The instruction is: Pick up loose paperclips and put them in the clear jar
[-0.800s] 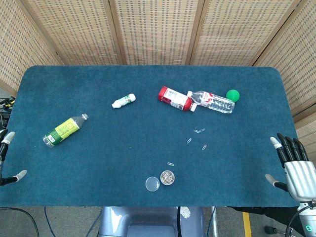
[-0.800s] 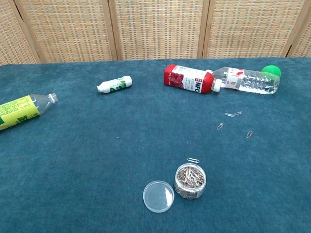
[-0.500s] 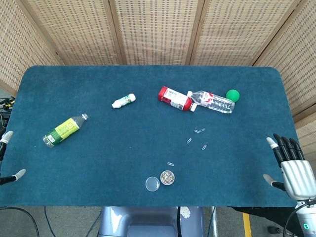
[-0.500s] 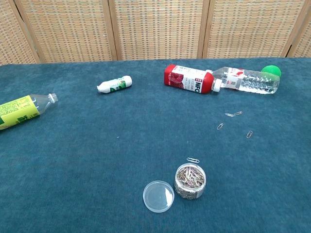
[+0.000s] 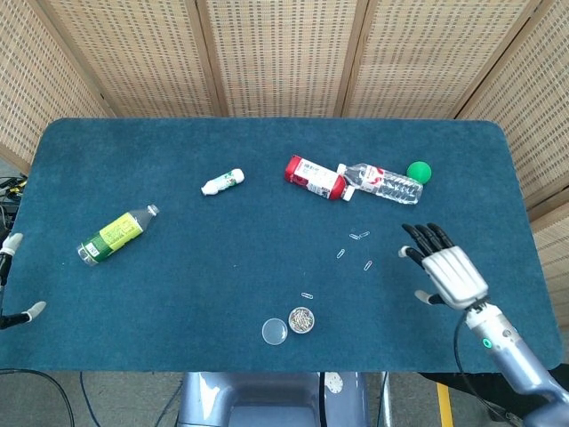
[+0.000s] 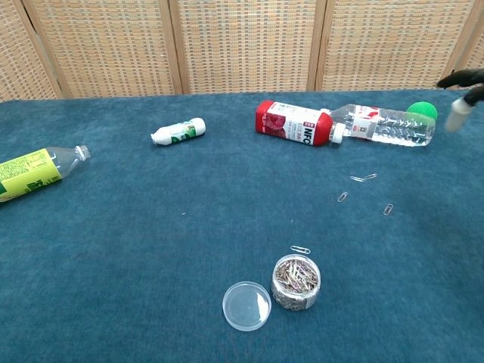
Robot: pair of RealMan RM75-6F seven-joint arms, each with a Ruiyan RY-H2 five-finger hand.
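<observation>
1. The right hand (image 5: 447,272) has swung in from the lower right edge of the frame over the dark blue felt table (image 5: 178,294) and now hovers right of centre, fingers spread, holding nothing.
2. It sits just right of the loose silver paperclips (image 5: 354,246) scattered at centre right (one more paperclip (image 5: 307,295) lies just above the jar).
3. The small clear jar of paperclips (image 5: 301,319) stands open at lower centre, its round clear lid (image 5: 275,332) beside it on the left.
4. The left hand (image 5: 11,285) barely shows at the lower left edge; I cannot tell its state.
5. This looks like the reach toward a first pickup; no clip is gripped yet.
</observation>
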